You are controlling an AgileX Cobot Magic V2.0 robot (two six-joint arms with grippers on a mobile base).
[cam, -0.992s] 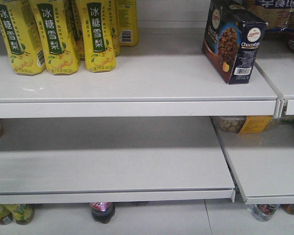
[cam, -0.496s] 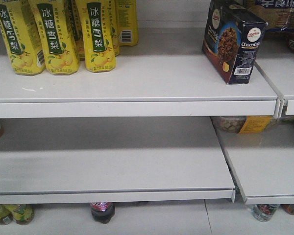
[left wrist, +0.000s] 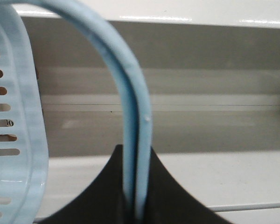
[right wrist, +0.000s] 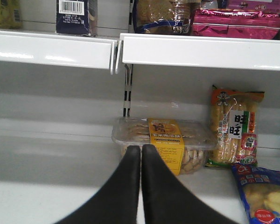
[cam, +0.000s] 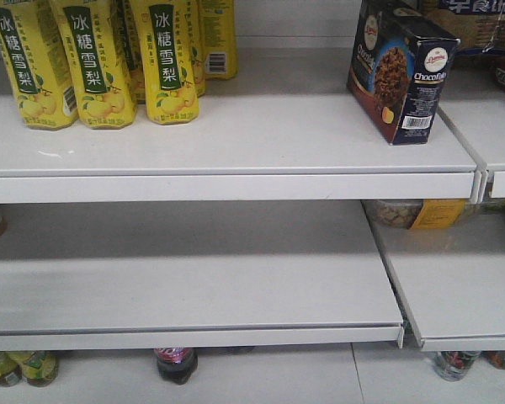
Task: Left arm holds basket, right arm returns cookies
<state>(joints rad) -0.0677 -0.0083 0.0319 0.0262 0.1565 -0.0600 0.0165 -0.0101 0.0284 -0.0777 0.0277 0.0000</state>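
Navy cardboard cookie box (cam: 401,71) stands upright on the top shelf (cam: 236,139), its barcode end up and left of my right fingers (right wrist: 141,154), which are pressed together, empty. My left fingers (left wrist: 136,186) pinch the light blue plastic basket (left wrist: 18,116) by its arched handle (left wrist: 130,107).

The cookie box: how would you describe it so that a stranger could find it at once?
Look at the upper white shelf in the front view. Yellow drink bottles stand at its left end; the cookie box stands upright at its right end, near the front edge. It is the only dark navy carton, with a cookie picture and a barcode.
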